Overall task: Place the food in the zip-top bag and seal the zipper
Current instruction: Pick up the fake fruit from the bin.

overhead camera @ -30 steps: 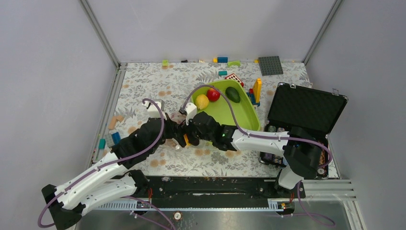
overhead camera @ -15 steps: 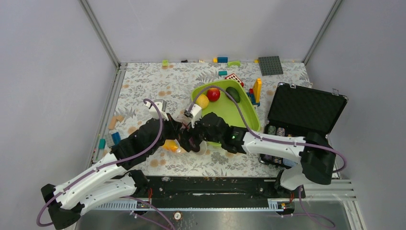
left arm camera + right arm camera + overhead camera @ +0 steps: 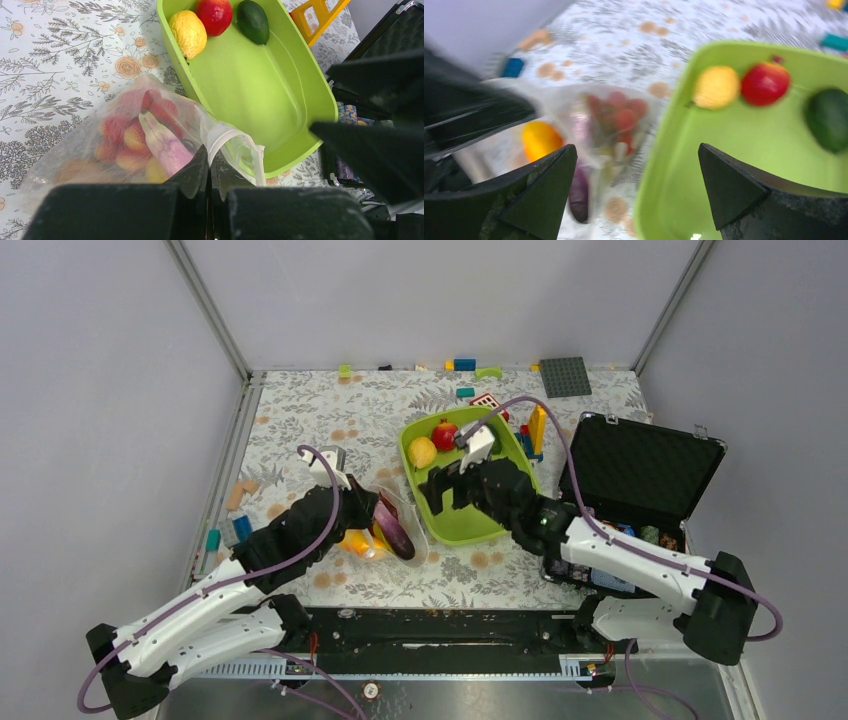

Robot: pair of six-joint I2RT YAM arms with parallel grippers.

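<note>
Clear plastic, the bag [image 3: 100, 150] lies beside the green tray [image 3: 260, 90], with grapes [image 3: 160, 107], an eggplant [image 3: 396, 533] and other fruit inside (its mouth gapes open). The left gripper [image 3: 209, 166] is pinched tight on the bag's mouth edge. The right gripper [image 3: 634, 150] hangs over the tray with its jaws wide apart, near the lemon [image 3: 187, 32] and apple [image 3: 214, 14].
</note>
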